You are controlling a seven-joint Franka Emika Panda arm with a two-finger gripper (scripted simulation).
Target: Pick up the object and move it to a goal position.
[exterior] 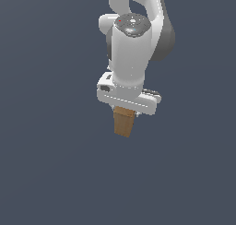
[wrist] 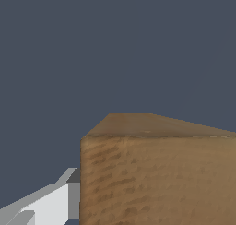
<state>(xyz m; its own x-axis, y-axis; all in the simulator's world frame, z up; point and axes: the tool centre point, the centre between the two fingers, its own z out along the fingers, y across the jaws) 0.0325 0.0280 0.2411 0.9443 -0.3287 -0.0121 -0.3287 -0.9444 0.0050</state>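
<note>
The object, a small brown wood-textured block (exterior: 124,123), sticks out below the white gripper (exterior: 125,112) in the exterior view. It is narrower than the gripper's hand and slightly tilted. The fingers are hidden behind the hand and the block there. In the wrist view the block (wrist: 156,173) fills much of the picture, very close to the camera. One white and grey finger (wrist: 55,202) lies against its side; the other finger is out of view. The gripper appears shut on the block. No goal marker shows.
The white arm (exterior: 133,39) rises above the hand in the exterior view. Everything else in both views is a uniform dark grey-blue surface with no other objects or edges.
</note>
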